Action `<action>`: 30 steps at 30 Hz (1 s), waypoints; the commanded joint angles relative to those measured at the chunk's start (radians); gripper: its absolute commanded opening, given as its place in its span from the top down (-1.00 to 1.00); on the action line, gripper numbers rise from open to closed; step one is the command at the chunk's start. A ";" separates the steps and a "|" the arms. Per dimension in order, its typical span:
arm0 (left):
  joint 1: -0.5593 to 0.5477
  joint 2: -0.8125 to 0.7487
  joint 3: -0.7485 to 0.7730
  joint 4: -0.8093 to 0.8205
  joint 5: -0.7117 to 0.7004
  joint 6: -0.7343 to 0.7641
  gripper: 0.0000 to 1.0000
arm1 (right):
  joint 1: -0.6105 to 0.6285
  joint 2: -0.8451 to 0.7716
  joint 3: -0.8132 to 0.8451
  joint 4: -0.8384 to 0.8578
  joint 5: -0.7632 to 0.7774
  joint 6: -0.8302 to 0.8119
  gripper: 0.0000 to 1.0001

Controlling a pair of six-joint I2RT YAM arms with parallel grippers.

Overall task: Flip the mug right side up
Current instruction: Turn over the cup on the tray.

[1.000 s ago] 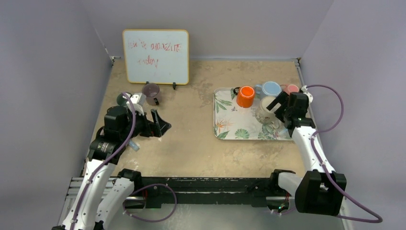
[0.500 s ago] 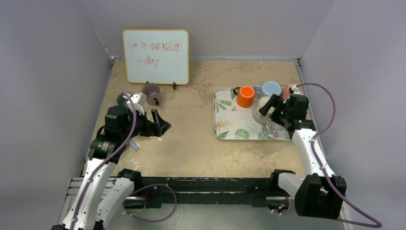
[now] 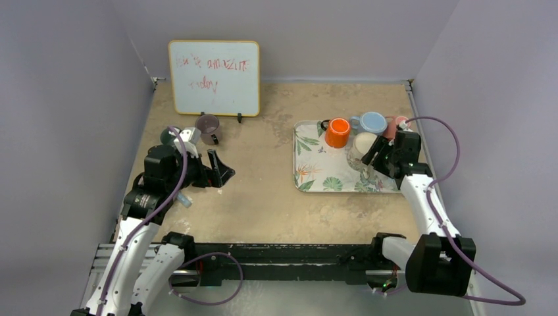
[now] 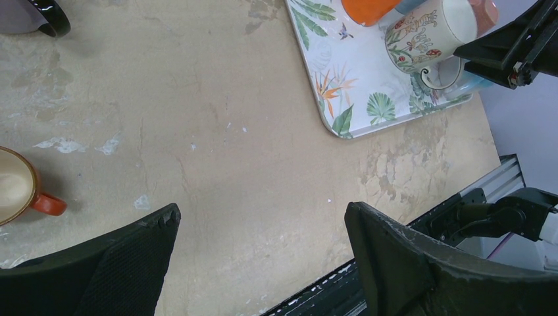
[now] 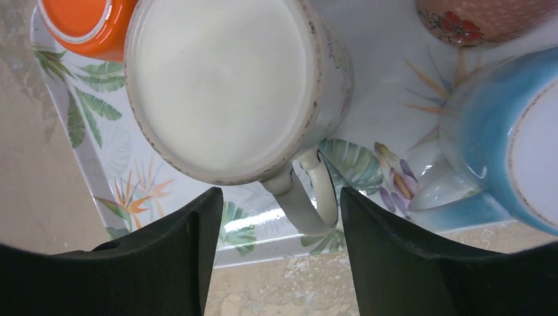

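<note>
Presently the right gripper (image 5: 279, 201) stands spread astride the handle (image 5: 308, 209) of the upside-down floral mug (image 5: 224, 85) on the tray (image 5: 82, 135), where a thin off-centre pinch could let it twist and knock the crowding blue mug (image 5: 493, 145).

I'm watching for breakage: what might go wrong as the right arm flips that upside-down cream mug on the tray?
The right fingers straddle only the thin handle; the cream mug could swing or slip once lifted. The orange mug and blue mug crowd it, so turning may knock them.
</note>
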State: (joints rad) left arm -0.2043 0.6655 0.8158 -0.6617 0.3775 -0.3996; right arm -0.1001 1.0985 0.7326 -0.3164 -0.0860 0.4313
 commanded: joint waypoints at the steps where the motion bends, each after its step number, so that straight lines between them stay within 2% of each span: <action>1: -0.003 -0.002 0.007 0.022 0.008 0.019 -0.90 | 0.000 -0.006 0.014 0.019 0.055 -0.029 -0.31; 10: -0.003 -0.022 0.008 0.022 0.003 0.015 -0.91 | 0.003 0.069 0.034 0.033 0.071 -0.059 -0.12; 17: -0.002 -0.012 0.010 0.019 0.011 0.016 -0.90 | 0.029 0.112 0.017 0.071 0.084 -0.076 -0.09; 24: -0.002 -0.020 0.008 0.023 0.016 0.018 -0.91 | 0.092 0.163 0.066 0.037 0.197 -0.089 -0.08; 30: -0.003 -0.014 0.009 0.022 0.018 0.018 -0.91 | 0.133 0.181 0.070 0.048 0.235 -0.086 0.11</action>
State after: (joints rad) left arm -0.2043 0.6540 0.8158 -0.6613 0.3790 -0.3996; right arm 0.0036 1.2709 0.7536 -0.2855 0.0799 0.3584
